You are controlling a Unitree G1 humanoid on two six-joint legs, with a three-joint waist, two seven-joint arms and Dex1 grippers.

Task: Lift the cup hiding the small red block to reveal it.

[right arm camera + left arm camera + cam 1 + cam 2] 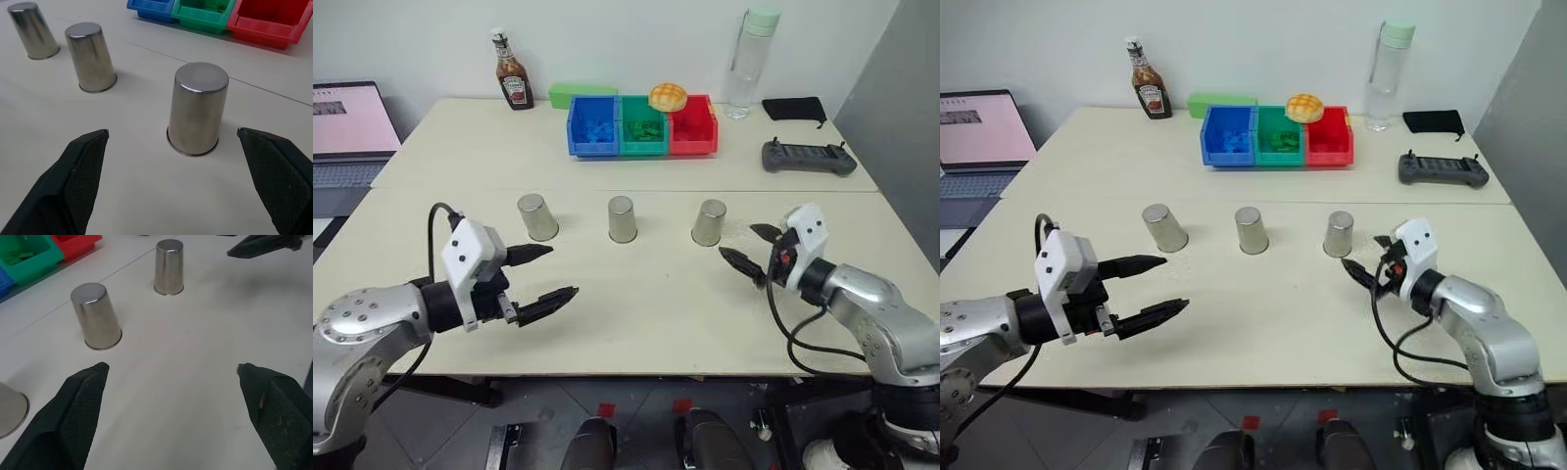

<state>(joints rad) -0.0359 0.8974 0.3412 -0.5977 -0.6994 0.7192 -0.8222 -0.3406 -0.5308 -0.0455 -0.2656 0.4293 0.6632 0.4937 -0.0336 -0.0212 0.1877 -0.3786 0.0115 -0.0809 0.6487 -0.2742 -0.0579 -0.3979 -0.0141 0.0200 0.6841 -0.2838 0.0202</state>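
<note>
Three identical silver cups stand upside down in a row across the table: the left cup [537, 216], the middle cup [622, 218] and the right cup [709, 222]. The small red block is hidden. My right gripper [738, 241] is open, just right of the right cup [197, 108]. In the right wrist view that cup stands a little ahead, between the line of my two fingers, untouched. My left gripper [562, 271] is open and holds nothing, nearer the table's front edge, in front of the left cup. It points toward the right cup.
Blue [593, 125], green [643, 127] and red [693, 127] bins stand at the back with a bun [668, 96] on them. A ketchup bottle [513, 72], water bottle [751, 61], controller [808, 157] and black pouch [794, 108] are farther back. A laptop [347, 127] sits left.
</note>
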